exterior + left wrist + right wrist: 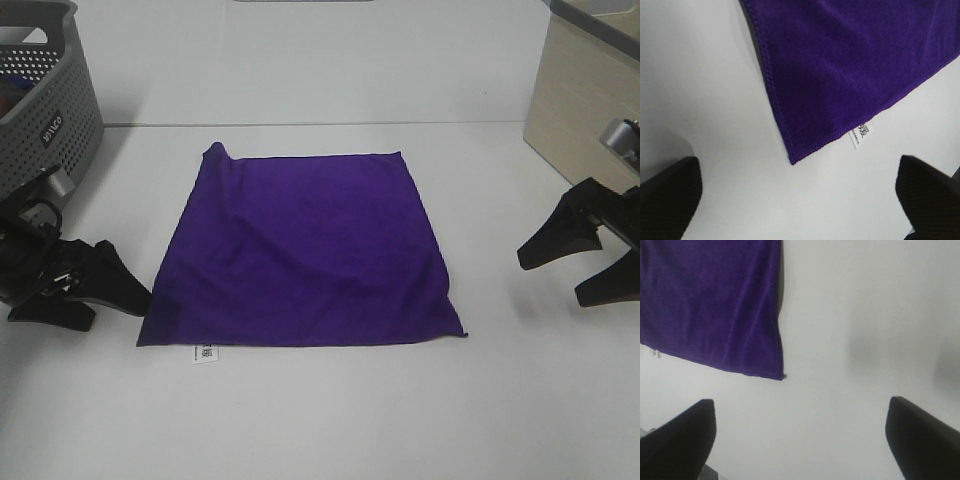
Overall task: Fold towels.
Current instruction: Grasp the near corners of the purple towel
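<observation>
A deep purple towel (305, 250) lies spread flat in the middle of the white table, with a small white tag (205, 352) at its near left corner. My left gripper (105, 295) is open and empty just left of that corner. The left wrist view shows the towel's corner (840, 70), the tag (860, 134) and my gripper (797, 192) apart from them. My right gripper (575, 270) is open and empty, well right of the towel. The right wrist view shows the towel's near right corner (715, 305) beyond my gripper (800, 435).
A grey perforated basket (45, 95) stands at the back left. A beige box (585, 95) stands at the back right. The table's far edge (320, 124) runs behind the towel.
</observation>
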`<state>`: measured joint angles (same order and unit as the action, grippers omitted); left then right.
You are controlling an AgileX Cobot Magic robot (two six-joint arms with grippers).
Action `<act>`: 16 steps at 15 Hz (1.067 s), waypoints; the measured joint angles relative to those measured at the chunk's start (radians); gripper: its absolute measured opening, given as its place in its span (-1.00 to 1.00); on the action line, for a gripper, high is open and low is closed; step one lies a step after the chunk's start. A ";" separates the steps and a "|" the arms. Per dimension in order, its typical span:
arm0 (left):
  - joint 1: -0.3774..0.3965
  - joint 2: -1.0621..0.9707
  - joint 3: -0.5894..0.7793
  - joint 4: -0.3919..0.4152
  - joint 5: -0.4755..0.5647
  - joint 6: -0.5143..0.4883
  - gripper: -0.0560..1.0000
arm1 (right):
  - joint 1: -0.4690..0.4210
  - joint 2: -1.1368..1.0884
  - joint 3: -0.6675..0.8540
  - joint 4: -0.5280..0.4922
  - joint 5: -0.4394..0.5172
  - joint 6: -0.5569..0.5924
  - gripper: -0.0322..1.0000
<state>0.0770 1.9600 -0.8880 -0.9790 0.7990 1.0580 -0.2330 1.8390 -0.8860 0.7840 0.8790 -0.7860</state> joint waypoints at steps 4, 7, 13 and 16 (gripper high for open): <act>-0.030 0.000 0.000 -0.013 -0.029 0.002 0.97 | 0.067 0.105 -0.001 0.041 -0.116 -0.017 0.78; -0.083 0.000 -0.005 -0.021 -0.070 -0.002 0.97 | 0.144 0.134 -0.012 0.096 -0.145 -0.015 0.77; -0.091 0.011 -0.014 -0.022 -0.064 -0.045 0.97 | 0.183 0.163 -0.017 0.189 -0.155 -0.014 0.74; -0.163 0.080 -0.097 -0.040 0.014 -0.076 0.97 | 0.268 0.164 -0.022 0.205 -0.209 -0.014 0.71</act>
<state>-0.0860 2.0400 -0.9850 -1.0190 0.8130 0.9820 0.0350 2.0030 -0.9080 0.9890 0.6700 -0.8000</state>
